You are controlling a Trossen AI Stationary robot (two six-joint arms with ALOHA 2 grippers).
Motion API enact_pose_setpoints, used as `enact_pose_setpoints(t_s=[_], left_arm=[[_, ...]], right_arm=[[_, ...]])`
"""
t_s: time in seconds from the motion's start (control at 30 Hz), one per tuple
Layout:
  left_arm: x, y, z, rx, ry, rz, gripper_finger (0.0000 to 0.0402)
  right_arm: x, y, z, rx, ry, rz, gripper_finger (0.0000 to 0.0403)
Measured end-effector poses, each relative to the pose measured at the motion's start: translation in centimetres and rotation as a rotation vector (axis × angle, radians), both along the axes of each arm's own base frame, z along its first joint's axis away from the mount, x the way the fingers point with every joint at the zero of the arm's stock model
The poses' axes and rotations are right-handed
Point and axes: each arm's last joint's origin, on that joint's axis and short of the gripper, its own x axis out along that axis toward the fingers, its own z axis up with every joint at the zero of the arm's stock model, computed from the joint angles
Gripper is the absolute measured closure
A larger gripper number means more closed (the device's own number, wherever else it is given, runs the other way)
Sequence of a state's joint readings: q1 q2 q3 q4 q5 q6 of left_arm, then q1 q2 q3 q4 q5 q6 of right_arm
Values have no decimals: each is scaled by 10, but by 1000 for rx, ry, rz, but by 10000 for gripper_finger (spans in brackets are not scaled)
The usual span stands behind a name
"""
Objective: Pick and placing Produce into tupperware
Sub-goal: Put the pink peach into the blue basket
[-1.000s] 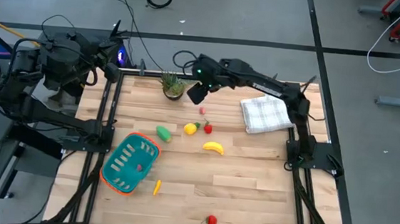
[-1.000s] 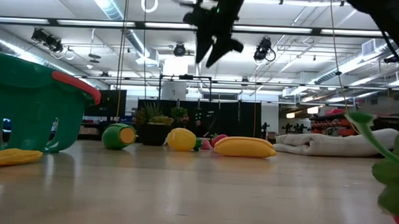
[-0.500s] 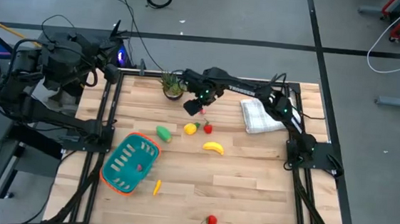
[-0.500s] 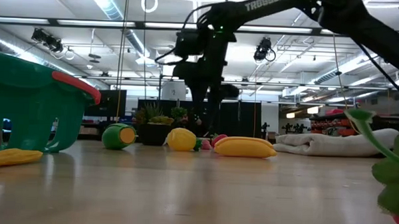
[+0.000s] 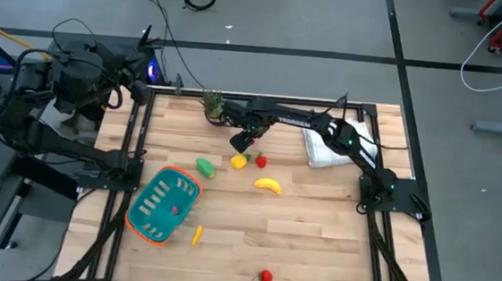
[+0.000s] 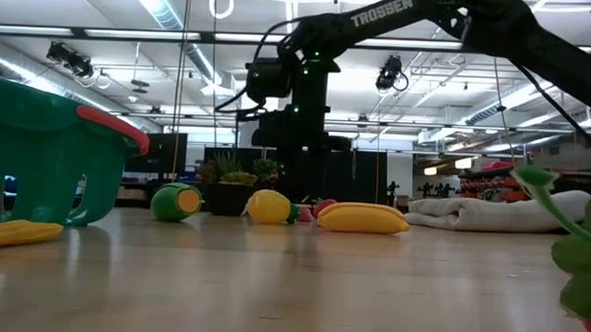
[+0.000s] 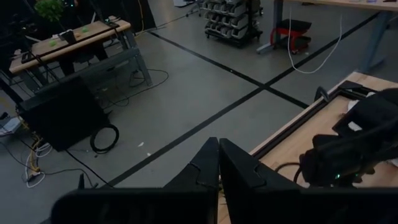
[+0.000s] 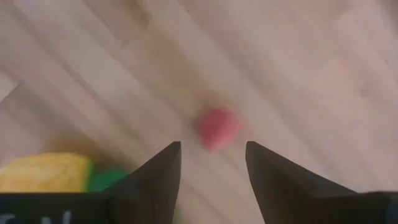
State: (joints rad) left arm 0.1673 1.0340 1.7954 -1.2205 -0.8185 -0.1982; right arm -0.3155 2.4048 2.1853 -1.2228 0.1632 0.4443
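Note:
My right gripper [image 5: 243,142] is open and low over the table's far middle, pointing down. In the right wrist view its fingers [image 8: 211,152] stand apart over a small red piece [image 8: 217,128] lying on the wood, without touching it. The lemon [image 5: 239,161], another red piece [image 5: 261,161], the green piece [image 5: 205,166] and the banana [image 5: 268,185] lie just nearer. The teal basket [image 5: 163,205] stands at the near left, with a small red piece [image 5: 175,210] in it. The thin yellow-orange piece [image 5: 197,235] lies beside it. My left gripper [image 7: 217,149] is shut, parked off the table's left.
The potted plant [image 5: 213,104] stands close to the right gripper, at the far edge. A white checked cloth [image 5: 331,145] lies at the far right, partly under the right arm. One more red piece [image 5: 265,275] lies near the near edge. Bare wood spans the table's near right.
My right gripper has come down from high above the table to just over it, shifting a little toward the near edge, beside the plant and above the small red piece. The produce and the basket have stayed put.

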Motion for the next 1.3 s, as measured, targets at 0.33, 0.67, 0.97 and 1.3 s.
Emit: enact_pose_setpoints(t_s=[0.33, 0.67, 0.97, 1.3], left_arm=[[0, 0, 0, 0, -1, 0, 377], [0, 0, 0, 0, -1, 0, 383], [0, 0, 0, 0, -1, 0, 382], [0, 0, 0, 0, -1, 0, 382]], right_arm=[[1, -4, -12, 66, -26, -36, 215], [-8, -1, -41, 61, 57, -41, 215], [-5, -1, -44, 49, 23, -64, 215], [-1, -3, -43, 36, -20, -62, 215]])
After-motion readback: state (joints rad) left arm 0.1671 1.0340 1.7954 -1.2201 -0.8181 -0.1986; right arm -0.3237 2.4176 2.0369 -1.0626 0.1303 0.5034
